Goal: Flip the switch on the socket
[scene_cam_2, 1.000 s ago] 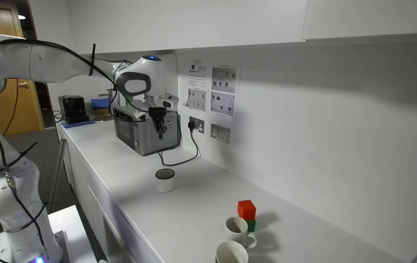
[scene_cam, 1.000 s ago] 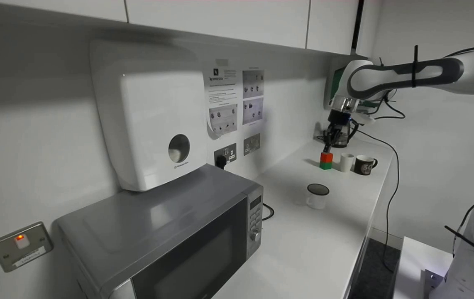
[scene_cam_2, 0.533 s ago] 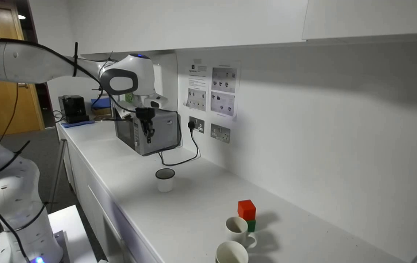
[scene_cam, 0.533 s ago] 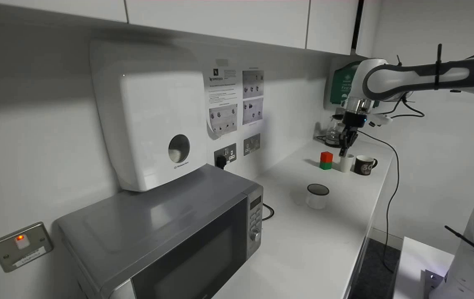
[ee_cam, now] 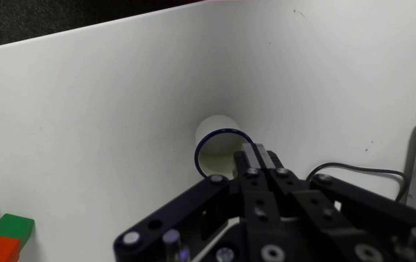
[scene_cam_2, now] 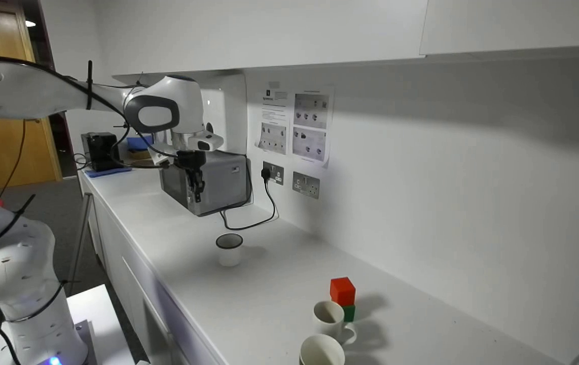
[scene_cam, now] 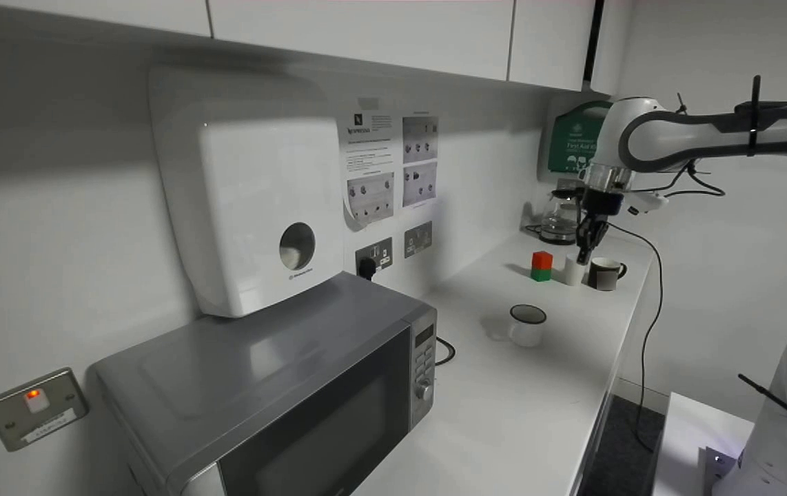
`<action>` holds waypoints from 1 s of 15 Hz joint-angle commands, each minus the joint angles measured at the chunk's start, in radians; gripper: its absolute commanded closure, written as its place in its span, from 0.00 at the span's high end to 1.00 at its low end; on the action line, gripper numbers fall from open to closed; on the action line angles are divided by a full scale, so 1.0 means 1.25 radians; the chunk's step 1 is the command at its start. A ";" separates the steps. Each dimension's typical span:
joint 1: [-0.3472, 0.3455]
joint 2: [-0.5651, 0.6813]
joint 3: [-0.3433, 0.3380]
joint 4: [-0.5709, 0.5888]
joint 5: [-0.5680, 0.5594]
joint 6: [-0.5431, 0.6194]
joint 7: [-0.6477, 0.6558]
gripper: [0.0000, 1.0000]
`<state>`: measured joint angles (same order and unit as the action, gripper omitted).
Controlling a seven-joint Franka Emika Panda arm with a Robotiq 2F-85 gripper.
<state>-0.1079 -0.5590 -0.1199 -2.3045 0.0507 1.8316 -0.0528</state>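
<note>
Gripper point(ee_cam: 258, 154) empty, fingertips point(ee_cam: 250, 155) together, mug point(ee_cam: 217, 145) partly hidden behind them, plug point(scene_cam_2: 265, 174) covering part of socket point(scene_cam_2: 276, 174)

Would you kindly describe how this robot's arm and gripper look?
The arm is glossy white with rounded links, a dark grey oval band and a silvery wrist collar. A black cable runs along it, with black ties sticking out. The gripper is black, with silvery screws and light grey fingertip pads.

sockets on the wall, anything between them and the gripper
Nothing visible blocks the gripper from the sockets; the white mug stands lower, on the counter. The black plug in the socket nearer the microwave might crowd a press there.
</note>
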 commanded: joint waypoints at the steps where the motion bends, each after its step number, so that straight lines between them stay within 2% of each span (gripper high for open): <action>1: -0.007 -0.044 0.016 -0.025 -0.022 -0.012 0.023 0.27; 2: -0.007 -0.047 0.020 -0.027 -0.026 -0.010 0.025 0.32; 3: 0.002 -0.015 0.005 -0.007 -0.006 -0.001 0.004 0.16; 5: 0.003 -0.022 0.008 -0.011 -0.009 -0.001 0.006 0.32; 10: 0.003 -0.026 0.010 -0.014 -0.011 -0.001 0.007 0.33; 11: 0.004 -0.026 0.009 -0.014 -0.010 -0.001 0.007 0.58; 13: 0.005 -0.025 0.009 -0.013 -0.009 0.001 0.006 0.66; 15: 0.006 -0.024 0.009 -0.013 -0.008 0.001 0.006 0.81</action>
<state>-0.1048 -0.5890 -0.1046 -2.3243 0.0390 1.8316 -0.0454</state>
